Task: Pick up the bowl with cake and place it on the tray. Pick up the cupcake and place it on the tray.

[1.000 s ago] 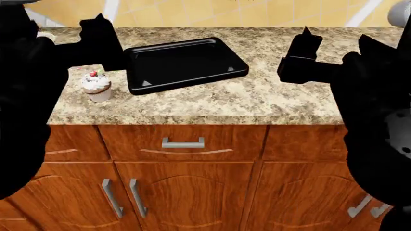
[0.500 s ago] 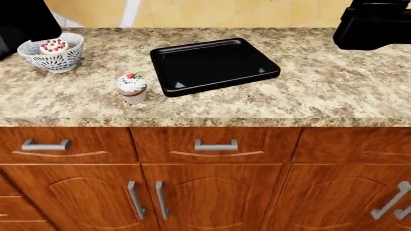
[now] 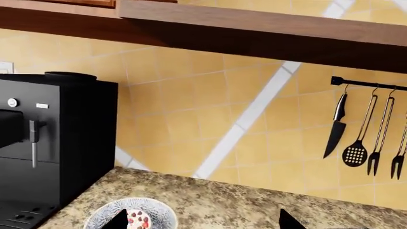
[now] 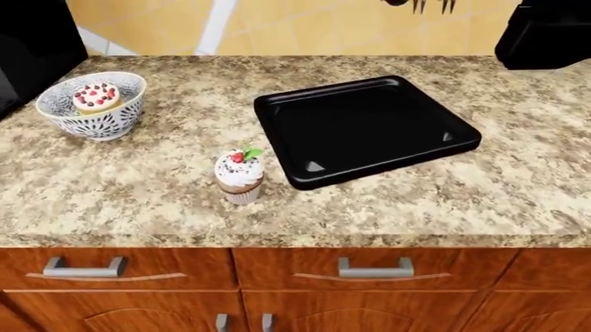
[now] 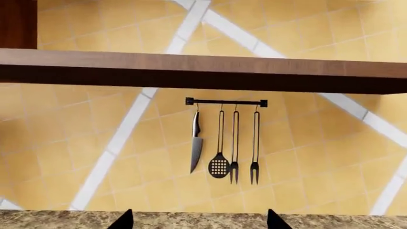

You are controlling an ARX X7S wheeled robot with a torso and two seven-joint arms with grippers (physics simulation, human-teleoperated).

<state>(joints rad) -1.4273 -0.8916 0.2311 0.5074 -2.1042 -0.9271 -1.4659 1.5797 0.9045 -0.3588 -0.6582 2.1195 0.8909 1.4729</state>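
Observation:
The blue-patterned bowl (image 4: 93, 114) holding the berry-topped cake (image 4: 96, 97) stands at the counter's back left. The cupcake (image 4: 240, 176) stands upright near the front edge, just left of the black tray (image 4: 369, 124), which holds nothing. In the left wrist view my left gripper (image 3: 203, 223) is open, high above the counter; the bowl (image 3: 159, 212) and cake (image 3: 137, 220) show beside one fingertip, untouched. My right gripper (image 5: 200, 222) is open too and faces the wall over the counter's back edge. Part of my right arm (image 4: 544, 34) shows black at the head view's top right.
A black coffee machine (image 3: 57, 143) stands against the wall just left of the bowl, seen also as the coffee machine (image 4: 28, 41) at the head view's corner. A utensil rail (image 5: 226, 102) with a knife, a slotted spoon and two forks hangs under a wooden shelf (image 5: 203, 71). Cabinet drawers sit below the counter.
Both arms have risen out of the head view's middle. The head view has shifted closer and to the left, bringing the bowl fully into sight.

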